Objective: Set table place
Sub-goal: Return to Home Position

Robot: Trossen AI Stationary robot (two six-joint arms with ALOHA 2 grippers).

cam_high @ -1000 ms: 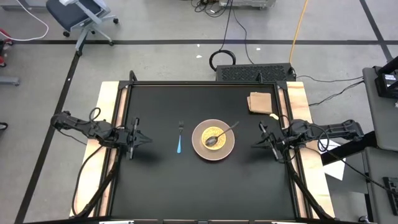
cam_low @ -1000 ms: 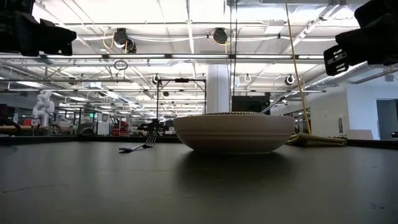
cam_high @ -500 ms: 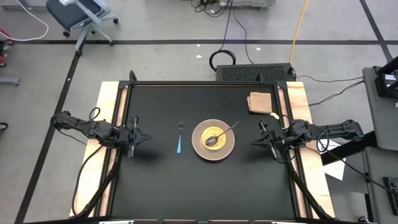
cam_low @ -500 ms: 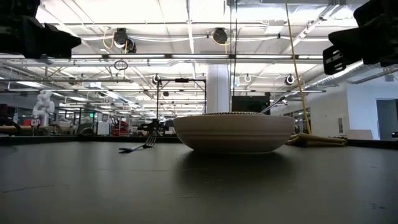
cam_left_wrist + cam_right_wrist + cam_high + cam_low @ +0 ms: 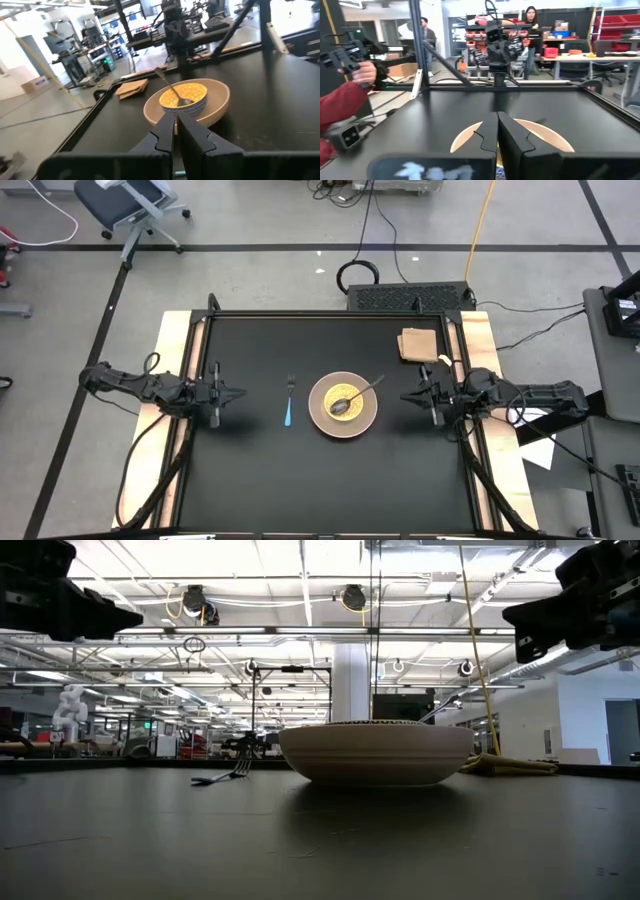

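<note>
A tan plate (image 5: 366, 421) sits mid-table on the black table (image 5: 250, 480). It holds a small bowl of yellow food (image 5: 341, 393), and a spoon (image 5: 364, 391) lies in the bowl with its handle over the rim. A fork with a blue handle (image 5: 288, 404) lies flat to the plate's left. My left gripper (image 5: 241, 394) is shut and empty, above the table left of the fork, pointing at the plate (image 5: 215, 102). My right gripper (image 5: 403, 397) is shut and empty, right of the plate (image 5: 540, 131), pointing at it.
A small tan square mat (image 5: 418, 343) lies at the table's far right corner. Light wooden boards (image 5: 176, 350) run along the left and right sides. In the right wrist view a person's red sleeve and hand (image 5: 347, 87) show beyond the table's left side.
Both grippers have shifted a little toward the table's far edge and toward the plate, and have turned to point level across the table at it. Both stay shut. The plate, the spoon and the fork have not moved.
</note>
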